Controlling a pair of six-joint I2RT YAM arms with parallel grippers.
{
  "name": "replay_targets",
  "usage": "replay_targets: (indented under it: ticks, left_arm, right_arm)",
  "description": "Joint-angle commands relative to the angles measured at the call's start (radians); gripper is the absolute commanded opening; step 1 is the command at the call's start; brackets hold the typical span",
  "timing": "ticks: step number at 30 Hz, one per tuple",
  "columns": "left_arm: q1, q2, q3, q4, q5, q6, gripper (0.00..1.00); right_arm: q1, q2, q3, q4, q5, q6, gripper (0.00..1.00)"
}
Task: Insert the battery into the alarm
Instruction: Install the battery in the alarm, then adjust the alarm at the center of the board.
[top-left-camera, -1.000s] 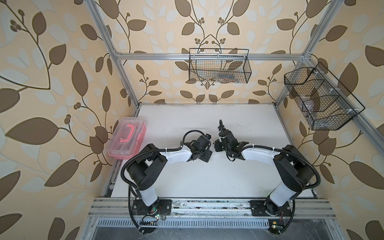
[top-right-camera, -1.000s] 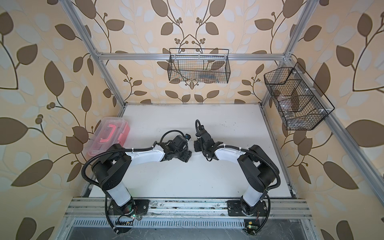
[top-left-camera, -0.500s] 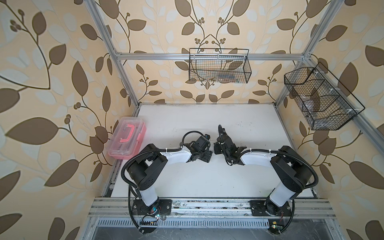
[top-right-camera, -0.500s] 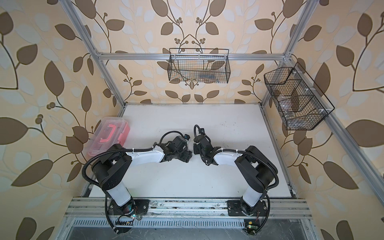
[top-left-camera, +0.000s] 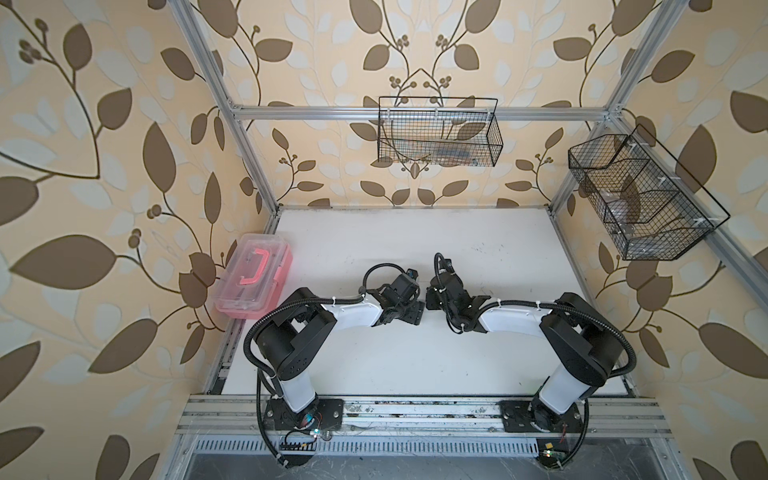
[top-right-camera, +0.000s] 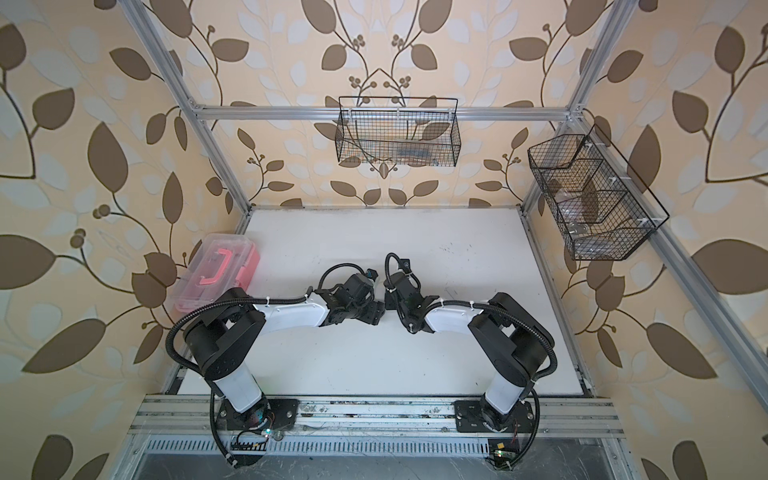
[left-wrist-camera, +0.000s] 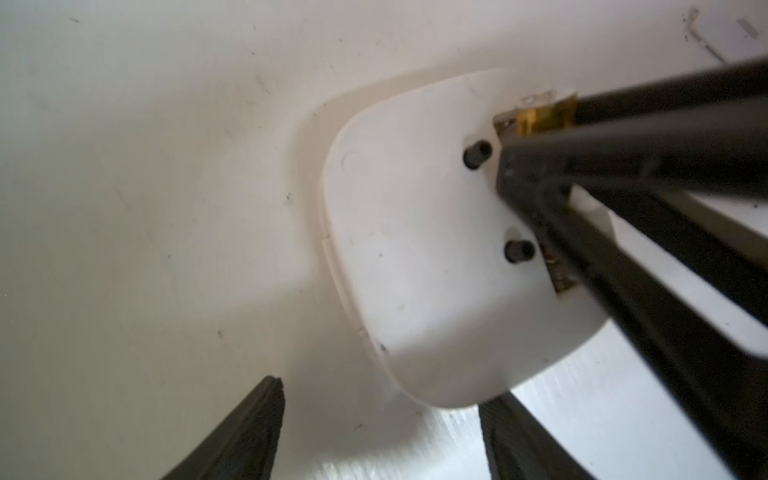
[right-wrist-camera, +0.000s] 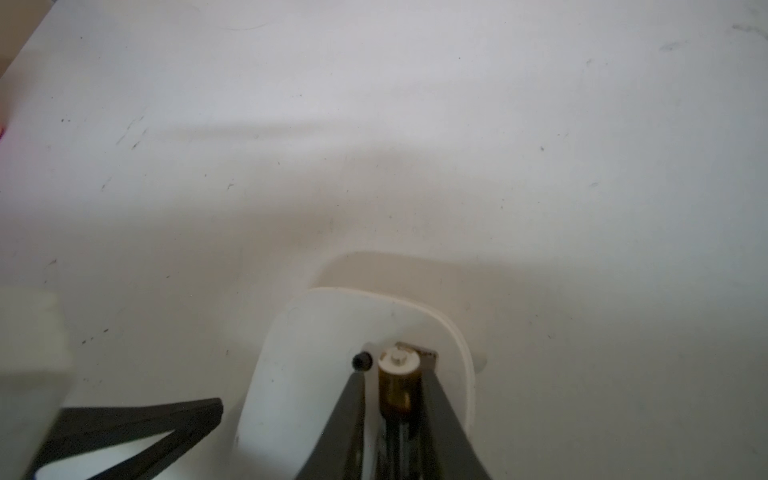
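Clear pink-handled box (top-left-camera: 254, 286) on tabletop (top-left-camera: 415, 365), well apart from left hand (left-wrist-camera: 384, 392). Alarm (left-wrist-camera: 415, 270) face down just ahead of left hand, spread wide, holding nothing. Battery (right-wrist-camera: 398, 388) at alarm's back recess between right hand (right-wrist-camera: 394, 376) fingers; clamped or loose: cannot tell

You see the scuffed white tabletop (top-left-camera: 415, 365). On it lie the alarm (left-wrist-camera: 415, 257), back upward, and a pink-handled clear box (top-left-camera: 253, 286) at its left edge.
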Motion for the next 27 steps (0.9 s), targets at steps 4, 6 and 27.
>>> replay_targets:
  ticks: [4,6,27]
  left_arm:
    - [-0.009,-0.013,-0.034,0.005,-0.019,-0.029,0.77]
    - [-0.009,-0.018,-0.037,-0.003,-0.027,-0.033,0.77]
    - [-0.055,0.030,0.008,-0.016,0.005,-0.001,0.78]
  right_arm:
    - [0.000,-0.027,0.022,-0.172,-0.032,0.000,0.56]
    - [-0.011,-0.041,0.036,-0.188,-0.040,-0.022,0.65]
    - [-0.247,0.057,0.279,-0.348,-0.414,-0.276,0.77]
